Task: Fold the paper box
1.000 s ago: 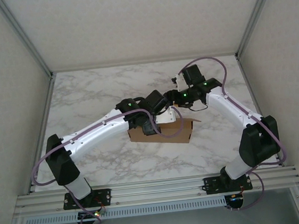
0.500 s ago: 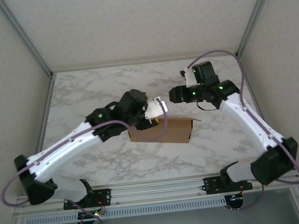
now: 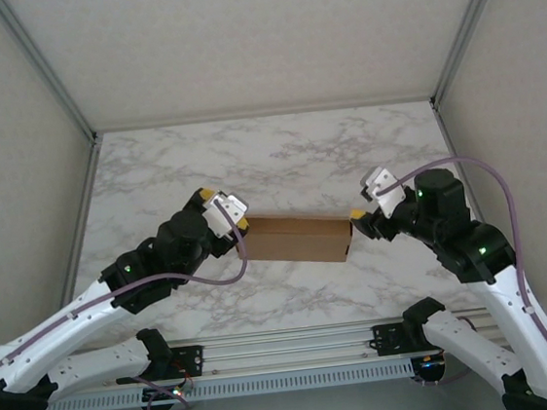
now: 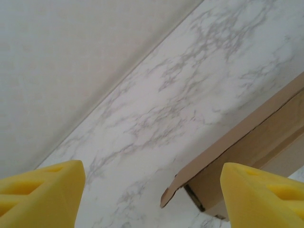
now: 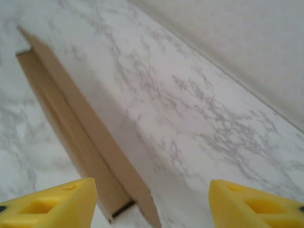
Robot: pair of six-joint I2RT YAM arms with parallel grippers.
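The paper box (image 3: pixel 299 239) lies with its long flap still up in the middle of the marble table, a plain brown shallow rectangle. My left gripper (image 3: pixel 225 210) hovers just off its left end, open, with nothing between the yellow fingers (image 4: pixel 42 190). In the left wrist view the paper box (image 4: pixel 251 142) shows a lid corner sticking out. My right gripper (image 3: pixel 369 200) stands off the right end, open and empty too. The right wrist view has the paper box (image 5: pixel 80 137) running along the left, beside one yellow finger (image 5: pixel 52 206).
The marble table (image 3: pixel 279 160) is bordered by grey walls and an aluminium frame (image 3: pixel 288 345) at the near edge. Purple cables (image 3: pixel 491 182) loop off both arms.
Both arms have moved up and apart, towards the box's two ends. The box's long flap is still up.
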